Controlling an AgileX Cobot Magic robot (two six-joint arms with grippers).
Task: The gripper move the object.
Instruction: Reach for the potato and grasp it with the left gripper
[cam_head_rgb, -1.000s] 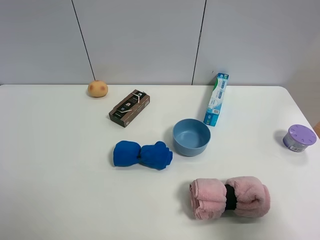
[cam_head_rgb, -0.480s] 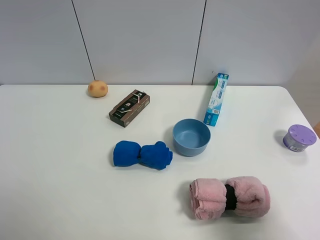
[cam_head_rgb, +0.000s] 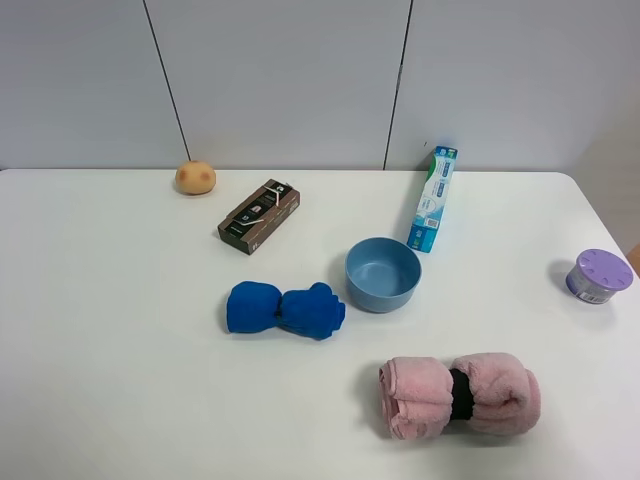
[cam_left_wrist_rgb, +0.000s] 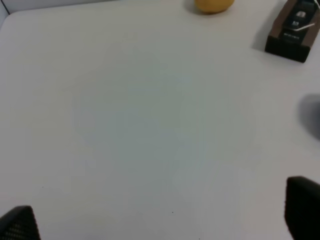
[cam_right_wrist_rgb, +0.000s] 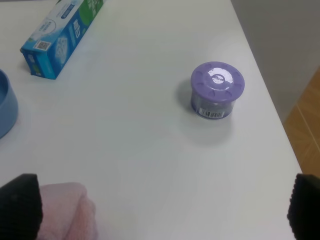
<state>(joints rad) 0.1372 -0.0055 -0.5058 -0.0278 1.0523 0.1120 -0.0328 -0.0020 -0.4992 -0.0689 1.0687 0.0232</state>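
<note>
On table (cam_head_rgb: 100, 350): one object (cam_head_rgb: 195, 177), one bowl (cam_head_rgb: 383, 273), one purple container (cam_head_rgb: 598, 276); left gripper (cam_left_wrist_rgb: 160, 220), right gripper (cam_right_wrist_rgb: 160, 210) both spread wide

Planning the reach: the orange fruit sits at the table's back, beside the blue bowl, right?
No: the orange fruit sits at the back of the table beside the dark brown box, not the blue bowl, as the exterior high view shows.

The left arm's black gripper (cam_left_wrist_rgb: 160, 216) is spread wide, and only the tips of its dark fingers (cam_left_wrist_rgb: 302, 206) show, one at each side of the wrist view. The right arm's black gripper (cam_right_wrist_rgb: 162, 207) stands the same way, its fingertips (cam_right_wrist_rgb: 20, 206) far apart, holding nothing.
</note>
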